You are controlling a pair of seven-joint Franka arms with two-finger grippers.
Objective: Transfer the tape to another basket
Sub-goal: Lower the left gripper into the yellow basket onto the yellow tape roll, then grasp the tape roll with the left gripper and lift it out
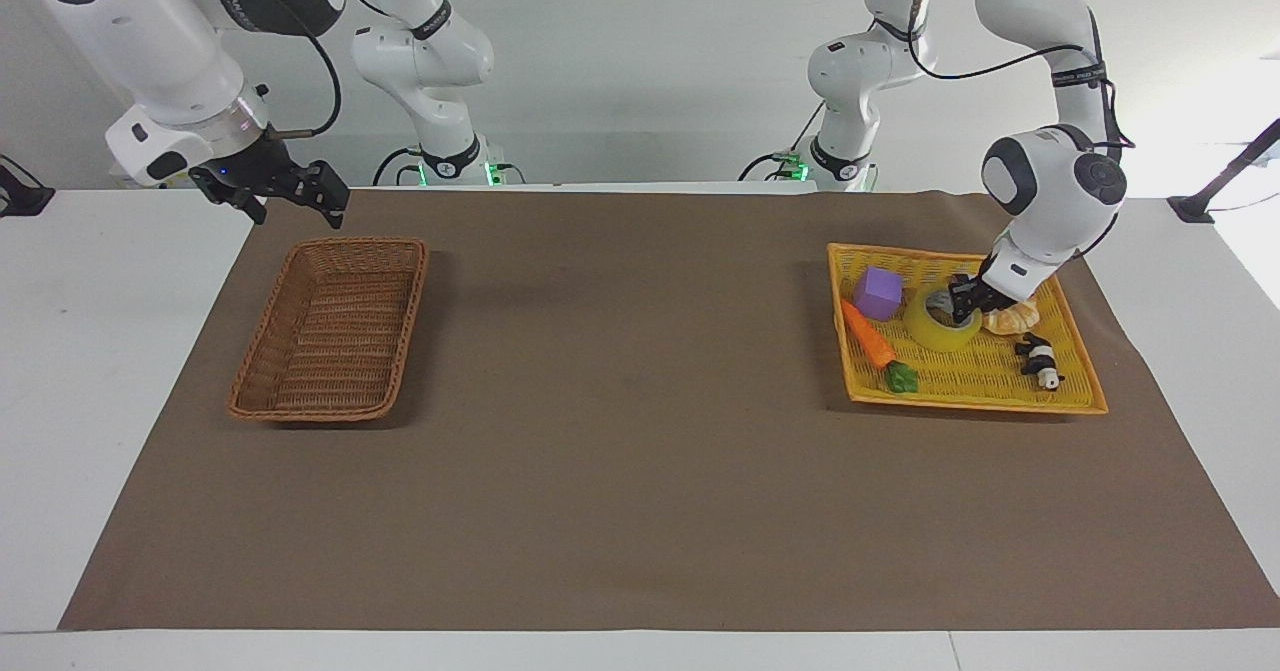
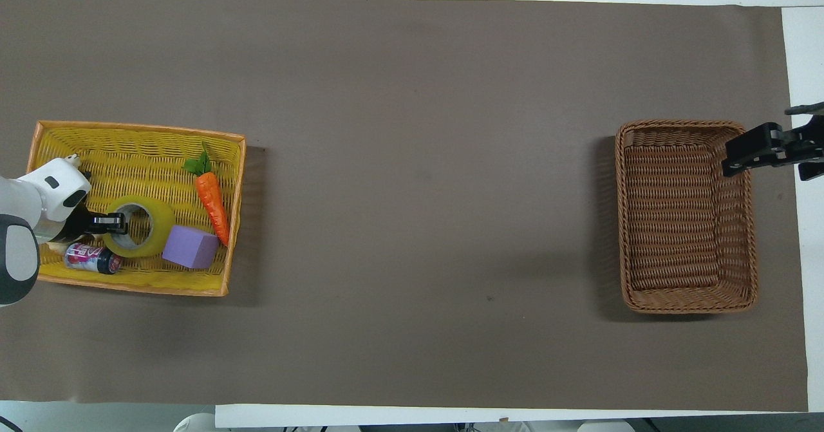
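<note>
The tape [image 1: 935, 329] [image 2: 147, 231], a yellow roll with a grey core, is in the yellow woven tray [image 1: 975, 403] [image 2: 135, 285] at the left arm's end of the table. My left gripper [image 1: 963, 303] [image 2: 116, 224] is shut on the tape's wall, one finger inside the core and one outside. The roll tilts slightly and stands beside the purple cube. The dark brown wicker basket [image 1: 415, 291] [image 2: 621, 226] lies at the right arm's end with nothing in it. My right gripper [image 1: 290, 201] [image 2: 766, 152] waits open over the basket's outer edge.
The tray also holds a purple cube [image 1: 878, 293] [image 2: 188, 247], a toy carrot [image 1: 866, 334] [image 2: 212, 199], a bread piece [image 1: 1012, 319], a black-and-white toy animal [image 1: 1040, 361] and a small can [image 2: 93, 258]. A brown mat [image 1: 640, 431] covers the table between tray and basket.
</note>
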